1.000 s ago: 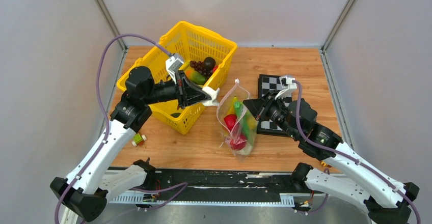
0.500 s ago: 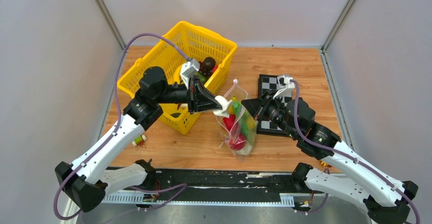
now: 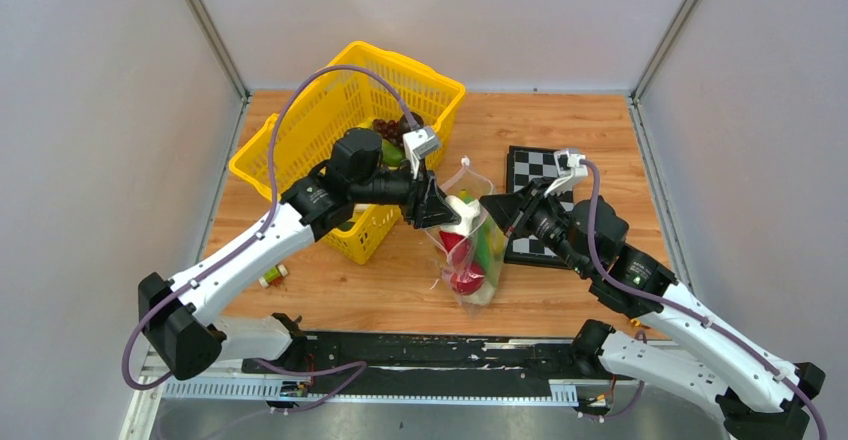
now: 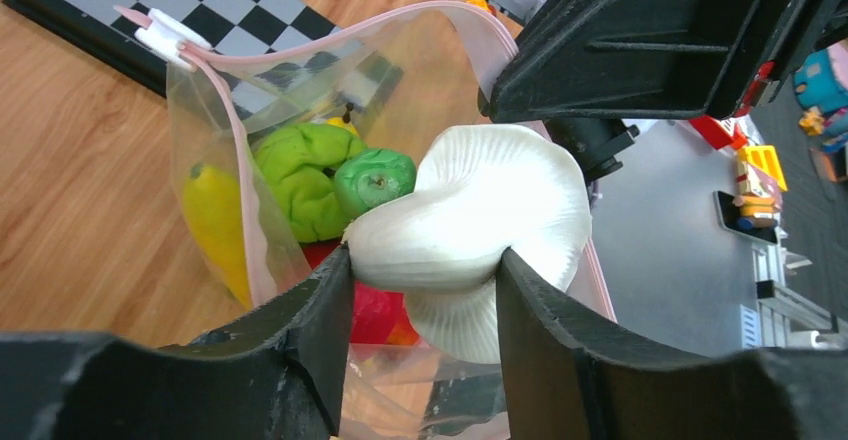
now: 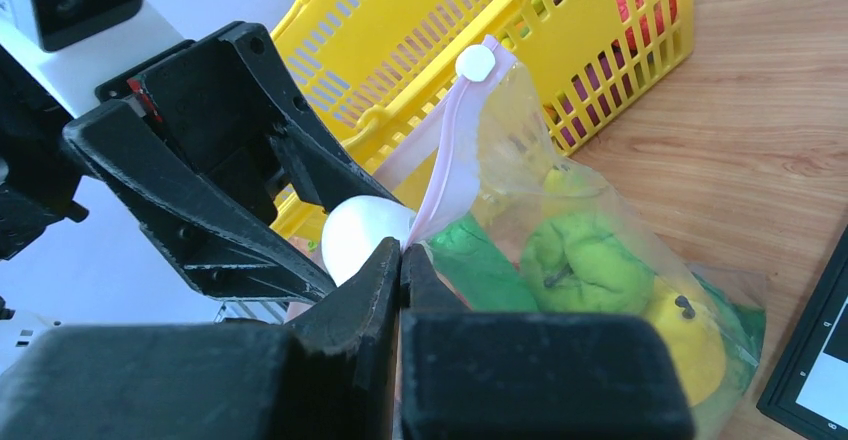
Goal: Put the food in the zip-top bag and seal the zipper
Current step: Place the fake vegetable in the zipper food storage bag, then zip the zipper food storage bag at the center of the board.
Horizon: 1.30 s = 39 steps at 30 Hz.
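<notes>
Now at the drop-in step for one more piece. Letting go of a white toy mushroom (image 4: 480, 200) with the left gripper (image 4: 425, 285), right at the open mouth of the bag (image 3: 478, 260). Pinching the pink zipper (image 5: 447, 175) with the right gripper (image 5: 400, 260), fingers pressed flat together on the strip, propping the mouth up and open. Set on the wooden table (image 3: 600, 130) between the yellow basket (image 3: 300, 130) and the chessboard (image 3: 530, 165), with lettuce (image 4: 300, 175), a banana (image 5: 690, 345) and red fruit (image 3: 465, 280) already inside. More food, grapes (image 3: 385, 128) among it, waiting in the basket.

To do it well: push the mushroom down past the pink rim before letting go, not merely over it. Aim for the gap beside the lettuce rather than the top of the pile. Open only a little, then pull straight back to avoid snagging the floppy film. Hold the right-hand pinch steady and high; slacken it and risk the mouth folding shut under the cap. Mind the two grippers, very close together at the rim.
</notes>
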Each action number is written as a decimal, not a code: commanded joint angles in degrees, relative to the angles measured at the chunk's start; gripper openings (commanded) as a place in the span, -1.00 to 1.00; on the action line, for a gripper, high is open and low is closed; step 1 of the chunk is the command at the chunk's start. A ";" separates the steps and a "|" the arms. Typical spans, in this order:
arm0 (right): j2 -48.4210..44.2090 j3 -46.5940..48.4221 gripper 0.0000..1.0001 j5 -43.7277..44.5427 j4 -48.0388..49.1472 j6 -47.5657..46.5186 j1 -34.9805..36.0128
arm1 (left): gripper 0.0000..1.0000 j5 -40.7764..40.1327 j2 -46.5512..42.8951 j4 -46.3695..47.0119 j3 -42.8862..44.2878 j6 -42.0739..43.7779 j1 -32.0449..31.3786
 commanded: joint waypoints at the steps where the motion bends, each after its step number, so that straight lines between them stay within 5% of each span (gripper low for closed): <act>1: -0.85 -0.35 -1.00 0.43 3.05 0.01 0.13 | 0.23 -3.56 -2.03 -0.99 2.15 2.04 -0.08; 9: -1.00 -0.11 -1.00 0.48 2.47 -0.04 0.13 | 0.66 -5.37 -3.36 -2.71 2.79 2.41 -0.04; 22: -1.07 -0.10 -1.00 0.74 2.45 0.01 0.13 | 0.67 -12.86 -8.77 -9.09 5.56 3.11 -0.04; 26: -1.02 -0.01 -1.00 0.57 2.69 0.07 0.13 | 0.67 -20.71 -12.74 -11.22 5.62 1.13 -0.04; 39: -0.25 0.16 -1.00 -0.27 3.42 0.53 0.16 | 0.65 -26.78 -6.63 -17.93 4.60 -1.54 -5.39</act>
